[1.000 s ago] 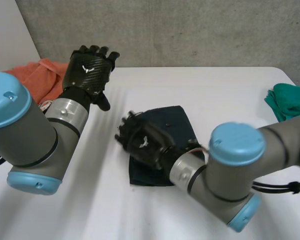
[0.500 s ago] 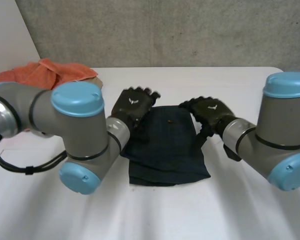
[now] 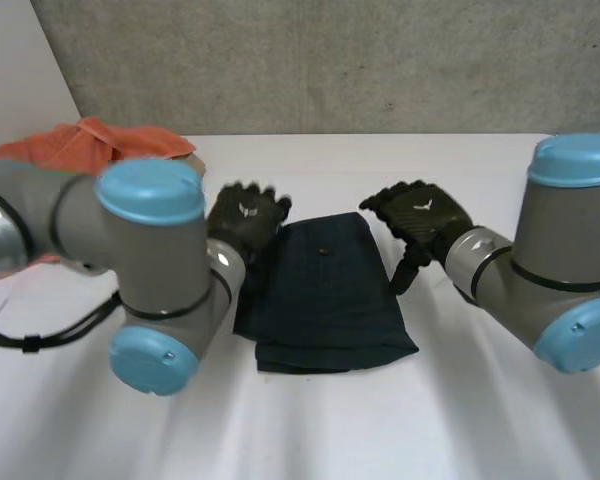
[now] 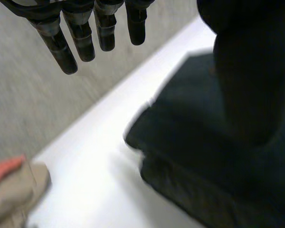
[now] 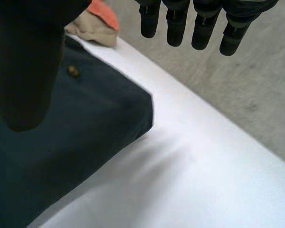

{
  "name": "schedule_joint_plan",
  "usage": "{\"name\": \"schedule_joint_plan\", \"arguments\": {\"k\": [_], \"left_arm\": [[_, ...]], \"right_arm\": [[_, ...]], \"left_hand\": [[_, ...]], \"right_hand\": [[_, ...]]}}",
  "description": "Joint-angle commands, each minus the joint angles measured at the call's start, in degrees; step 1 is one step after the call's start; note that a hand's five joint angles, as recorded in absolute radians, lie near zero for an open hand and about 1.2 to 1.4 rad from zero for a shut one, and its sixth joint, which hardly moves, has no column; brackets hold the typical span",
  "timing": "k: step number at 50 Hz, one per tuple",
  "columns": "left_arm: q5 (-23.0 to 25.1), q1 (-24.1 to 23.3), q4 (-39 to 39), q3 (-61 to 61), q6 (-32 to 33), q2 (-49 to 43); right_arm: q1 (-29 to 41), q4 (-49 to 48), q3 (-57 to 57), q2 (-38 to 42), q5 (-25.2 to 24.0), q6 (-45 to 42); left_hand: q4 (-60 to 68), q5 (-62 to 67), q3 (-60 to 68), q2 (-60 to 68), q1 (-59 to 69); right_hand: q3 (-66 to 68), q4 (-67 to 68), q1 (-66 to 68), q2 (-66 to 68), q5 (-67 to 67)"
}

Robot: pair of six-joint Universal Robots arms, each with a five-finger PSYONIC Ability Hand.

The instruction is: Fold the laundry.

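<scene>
Left arm (image 3: 80,230): thick grey tube joints, rounded, crossed by a thin black seam band.
Right arm (image 3: 565,250): the same grey tubes and black seam band.
Caps (image 3: 150,190): light blue, round and smooth, closing the joint ends on both arms.
Wrist rings (image 3: 467,255): bright silver collars between grey arm and black hand.
Left hand (image 3: 245,215): black, with a small white mark on its back.
Right hand (image 3: 420,212): black, with a matching white mark.
Fingers (image 4: 83,42): black, slim, built in ridged segments with blunt rounded tips.
</scene>
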Motion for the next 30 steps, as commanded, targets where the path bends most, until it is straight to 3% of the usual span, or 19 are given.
{"name": "schedule_joint_plan", "arguments": {"k": [1, 5, 12, 15, 22, 30], "left_arm": [[6.12, 0.32, 0.86, 1.28, -0.26, 7.63], [10.77, 1.28, 0.69, 2.51, -0.96, 10.45], [30.27, 3.74, -1.51, 4.54, -8.15, 11.59], [36.78, 6.02, -1.60, 4.63, -12.63, 11.68], [36.45, 6.82, -1.51, 4.36, -13.62, 10.98], [36.36, 6.82, -1.51, 3.66, -13.61, 10.80]], "right_arm": [[2.30, -1.54, 7.13, -8.31, 3.70, -0.70], [6.69, -3.73, 13.28, -9.63, 4.15, -2.11], [13.03, -16.99, 24.89, -8.23, 5.72, -1.50], [13.82, -26.38, 26.65, -3.86, 9.67, -1.49], [13.82, -35.18, 25.34, 1.96, 12.93, -2.11], [13.65, -42.84, 19.47, 7.40, 12.85, -1.93]], "left_hand": [[-0.09, -1.31, -0.65, -0.52, 0.68], [0.92, -0.31, 0.35, 0.49, 1.69], [1.76, 0.53, 1.19, 1.33, 2.53], [3.94, 2.71, 3.37, 3.51, 4.71], [3.95, 2.72, 3.38, 3.52, 4.72], [3.78, 2.55, 3.22, 3.35, 4.55]], "right_hand": [[-1.83, -2.20, -2.87, -1.87, -2.60], [-1.83, -2.20, -2.87, -1.87, -2.60], [-1.83, -2.20, -2.87, -1.87, -2.60], [-1.83, -2.20, -2.87, -1.87, -2.60], [-1.83, -2.20, -2.87, -1.87, -2.60], [-1.83, -2.20, -2.87, -1.87, -2.60]]}}
